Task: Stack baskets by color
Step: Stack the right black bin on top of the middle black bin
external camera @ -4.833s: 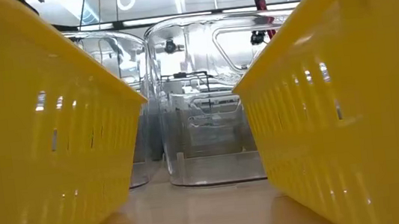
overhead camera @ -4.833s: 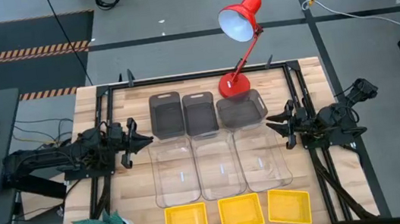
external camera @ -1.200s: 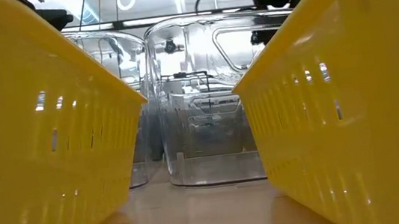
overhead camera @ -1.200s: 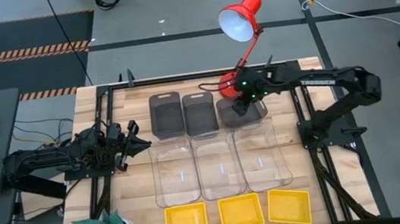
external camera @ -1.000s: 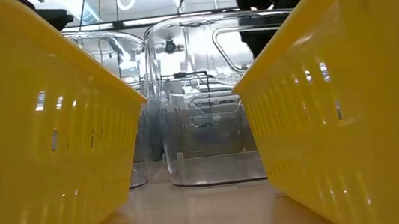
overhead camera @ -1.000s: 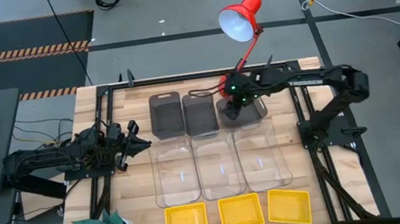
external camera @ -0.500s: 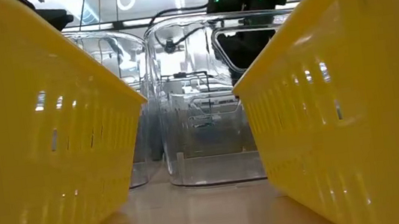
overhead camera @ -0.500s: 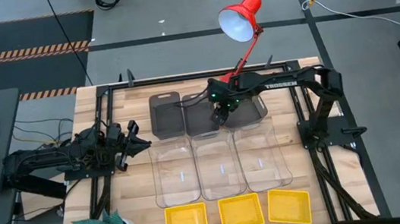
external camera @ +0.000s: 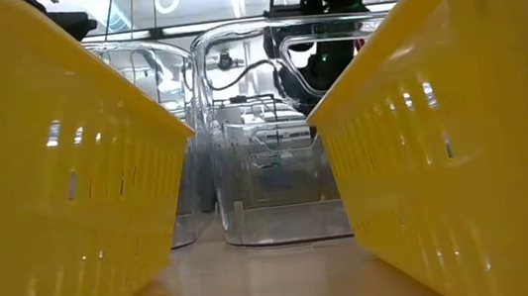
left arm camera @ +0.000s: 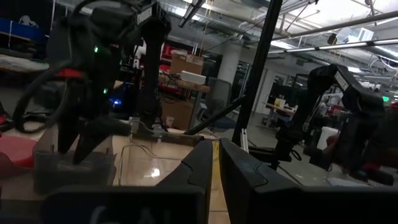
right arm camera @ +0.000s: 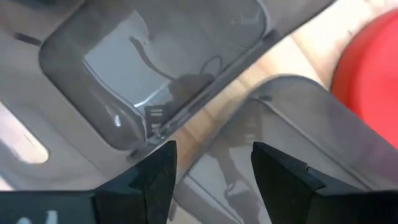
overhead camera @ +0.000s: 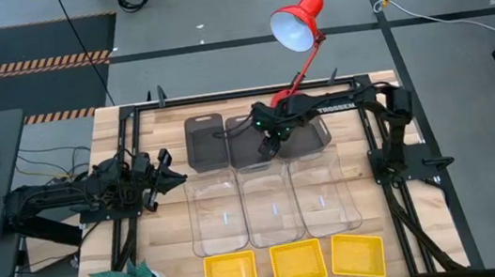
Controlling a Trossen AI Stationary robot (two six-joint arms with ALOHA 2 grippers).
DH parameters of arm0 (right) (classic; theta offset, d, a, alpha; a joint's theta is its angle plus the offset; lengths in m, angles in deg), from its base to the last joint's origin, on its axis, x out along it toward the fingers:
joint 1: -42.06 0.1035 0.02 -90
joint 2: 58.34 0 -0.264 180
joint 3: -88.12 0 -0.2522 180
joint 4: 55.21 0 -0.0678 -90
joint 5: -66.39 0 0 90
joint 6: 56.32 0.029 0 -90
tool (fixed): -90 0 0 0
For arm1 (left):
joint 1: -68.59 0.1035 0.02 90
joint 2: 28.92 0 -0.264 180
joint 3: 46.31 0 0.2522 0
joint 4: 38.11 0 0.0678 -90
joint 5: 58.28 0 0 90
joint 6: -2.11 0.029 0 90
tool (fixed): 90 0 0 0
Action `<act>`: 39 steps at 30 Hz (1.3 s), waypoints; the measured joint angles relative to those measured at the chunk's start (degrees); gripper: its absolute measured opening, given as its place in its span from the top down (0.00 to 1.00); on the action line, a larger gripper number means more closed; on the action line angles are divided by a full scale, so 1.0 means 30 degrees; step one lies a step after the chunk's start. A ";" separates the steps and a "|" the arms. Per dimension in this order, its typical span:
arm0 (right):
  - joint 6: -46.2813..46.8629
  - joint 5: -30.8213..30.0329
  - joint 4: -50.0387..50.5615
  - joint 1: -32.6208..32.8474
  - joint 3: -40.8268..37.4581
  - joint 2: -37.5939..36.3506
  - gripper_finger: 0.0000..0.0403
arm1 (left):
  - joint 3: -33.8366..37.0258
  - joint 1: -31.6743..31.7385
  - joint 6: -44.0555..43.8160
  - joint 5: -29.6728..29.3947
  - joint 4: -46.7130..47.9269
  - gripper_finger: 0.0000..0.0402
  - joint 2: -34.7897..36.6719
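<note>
High view | right pincer spread open over gap between middle grey basket and right grey basket, far bench edge | left pincer nearly shut, empty, left edge | clear baskets mid-bench | yellow baskets near edge

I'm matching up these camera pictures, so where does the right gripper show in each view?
High view: right gripper over the middle and right grey baskets.
Low view: dark shape, top centre-right.
Left wrist view: far off, above a grey basket.
Right wrist view: own fingers.
Shared landmark: red lamp base.
</note>
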 joint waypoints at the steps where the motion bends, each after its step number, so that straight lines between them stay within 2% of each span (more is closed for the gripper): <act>1: -0.0036 0.0007 0.0007 0.0000 -0.0022 0.0066 0.47 | 0.0001 0.0000 0.0000 -0.0001 0.0049 0.91 -0.0007; 6: -0.0117 -0.0013 0.0094 0.0007 -0.0022 0.0327 0.48 | -0.0001 0.0000 0.0000 -0.0006 0.0007 0.93 0.0000; 10: -0.0128 -0.0027 0.0230 -0.0007 -0.0022 0.0443 0.53 | 0.0001 0.0000 0.0000 -0.0001 0.0000 0.93 -0.0001; 32: -0.0363 0.0127 0.2488 -0.0748 -0.0015 0.0500 0.97 | -0.0006 0.0000 0.0000 -0.0001 -0.0015 0.91 -0.0001; 39: -0.0437 -0.0116 0.3878 -0.0787 -0.0015 0.0293 0.98 | 0.0001 0.0000 0.0000 -0.0001 -0.0015 0.93 -0.0007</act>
